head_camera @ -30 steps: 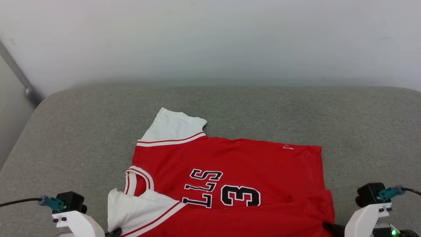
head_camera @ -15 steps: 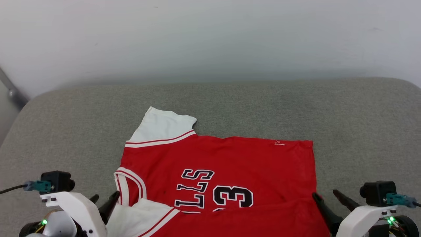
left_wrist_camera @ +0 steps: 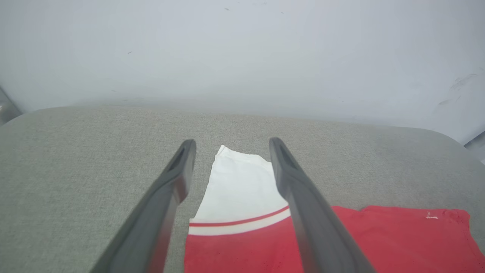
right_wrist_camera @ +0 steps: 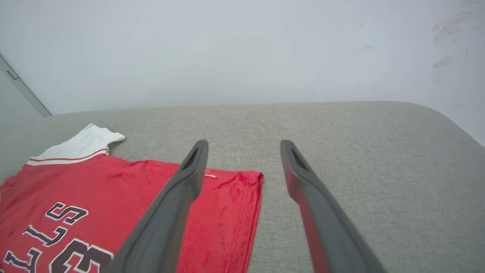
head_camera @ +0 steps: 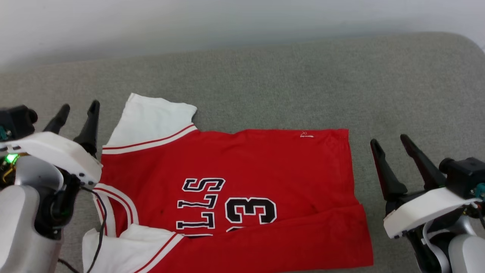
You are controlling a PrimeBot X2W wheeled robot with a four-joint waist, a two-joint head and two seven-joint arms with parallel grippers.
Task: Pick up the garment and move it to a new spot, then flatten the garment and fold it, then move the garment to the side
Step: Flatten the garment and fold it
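Note:
The garment (head_camera: 242, 182), a red jersey with white sleeves and black lettering, lies front up on the grey cushion, its near long edge folded over in a red band. My left gripper (head_camera: 77, 110) is open and hangs just left of the far white sleeve (head_camera: 151, 121); in the left wrist view that sleeve (left_wrist_camera: 238, 189) shows between its fingers (left_wrist_camera: 178, 178). At the garment's hem side my right gripper (head_camera: 390, 140) stands open and free of the cloth. The right wrist view has the garment (right_wrist_camera: 125, 204) at its lower left, behind one finger (right_wrist_camera: 189, 178).
The grey upholstered surface (head_camera: 303, 76) runs wide beyond the garment to a pale wall (right_wrist_camera: 242, 49). Its rounded right corner (head_camera: 466, 41) and a grey post (right_wrist_camera: 19, 87) at the far left mark the limits.
Both grippers have opened, let go of the garment's near edge and risen clear to either side. The head camera has tilted down, so the whole picture has shifted.

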